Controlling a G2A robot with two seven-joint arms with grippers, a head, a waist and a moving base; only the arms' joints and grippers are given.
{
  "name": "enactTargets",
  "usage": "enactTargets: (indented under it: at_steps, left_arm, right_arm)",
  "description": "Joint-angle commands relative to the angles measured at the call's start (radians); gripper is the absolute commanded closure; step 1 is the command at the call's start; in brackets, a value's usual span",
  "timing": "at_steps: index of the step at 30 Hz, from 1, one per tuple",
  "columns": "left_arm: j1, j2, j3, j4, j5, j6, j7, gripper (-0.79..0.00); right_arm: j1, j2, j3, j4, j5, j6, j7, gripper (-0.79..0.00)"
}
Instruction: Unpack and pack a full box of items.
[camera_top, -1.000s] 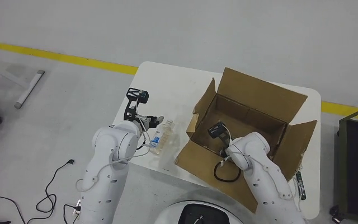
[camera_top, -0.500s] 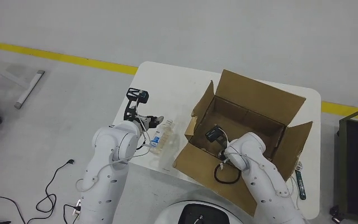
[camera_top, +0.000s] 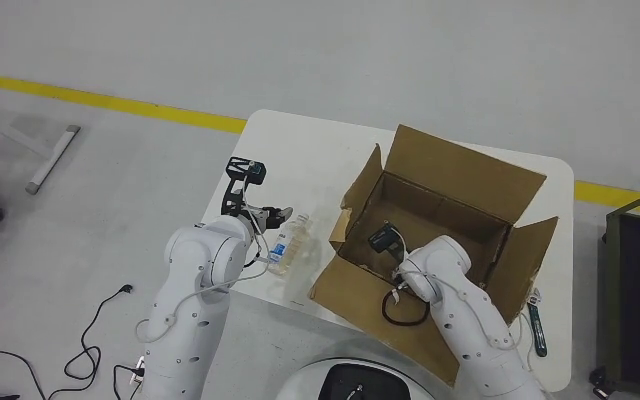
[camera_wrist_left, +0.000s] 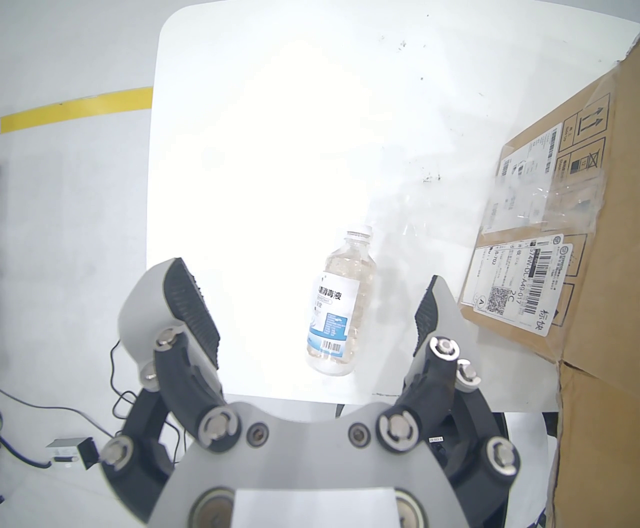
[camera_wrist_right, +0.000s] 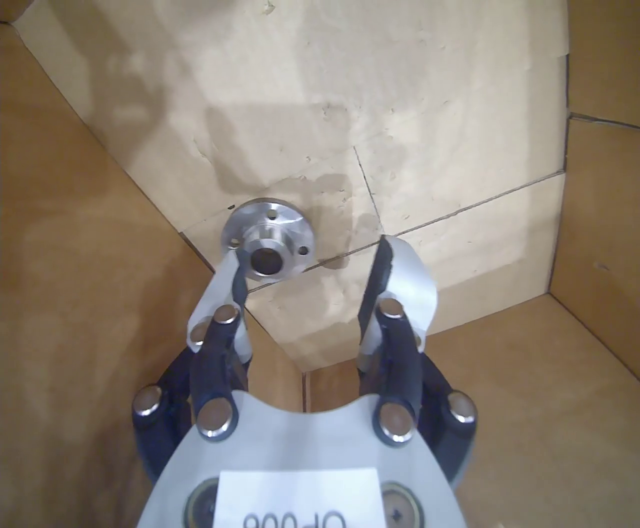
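Note:
An open cardboard box stands on the white table. My right arm reaches down into it. Over the box floor my right gripper is open. A round metal flange lies on that floor, right at one fingertip and not between the two. Left of the box a clear bottle with a white and blue label lies on its side. My left gripper hangs open above the bottle, apart from it.
The box wall with shipping labels is close beside the bottle. A faint clear plastic item lies between bottle and box. A dark tool lies near the table's right edge. The table's front edge is just in front of the bottle.
My right wrist has shifted a little to the left inside the box, and the box's near left corner has nudged slightly. The left arm and bottle have not moved.

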Motion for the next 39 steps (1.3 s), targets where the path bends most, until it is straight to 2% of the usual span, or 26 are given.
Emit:
enactTargets:
  at_steps: [1, 10, 18, 24, 28, 31, 39]
  left_arm:
    - [0.0, 0.0, 0.0, 0.0, 0.0, 0.0, 0.0, -0.785]
    - [0.0, 0.0, 0.0, 0.0, 0.0, 0.0, 0.0, -0.785]
    - [0.0, 0.0, 0.0, 0.0, 0.0, 0.0, 0.0, -0.785]
    - [0.0, 0.0, 0.0, 0.0, 0.0, 0.0, 0.0, -0.785]
    - [0.0, 0.0, 0.0, 0.0, 0.0, 0.0, 0.0, -0.785]
    - [0.0, 0.0, 0.0, 0.0, 0.0, 0.0, 0.0, -0.785]
    - [0.0, 0.0, 0.0, 0.0, 0.0, 0.0, 0.0, -0.785]
  right_arm:
    - [0.002, 0.0, -0.003, 0.006, -0.003, 0.004, 0.0, -0.36]
    - [0.016, -0.003, -0.016, 0.028, -0.006, 0.027, 0.0, -0.332]
    - [0.024, -0.001, 0.017, 0.0, -0.016, 0.063, 0.0, -0.148]
    - [0.015, 0.003, 0.055, -0.021, -0.016, 0.081, -0.023, -0.068]
    - [0.01, 0.004, 0.07, -0.027, -0.018, 0.086, -0.036, -0.046]
    - [0.013, 0.004, 0.074, -0.031, -0.016, 0.088, -0.039, -0.058]
    - [-0.016, 0.002, 0.042, -0.124, -0.015, 0.059, -0.003, -0.249]
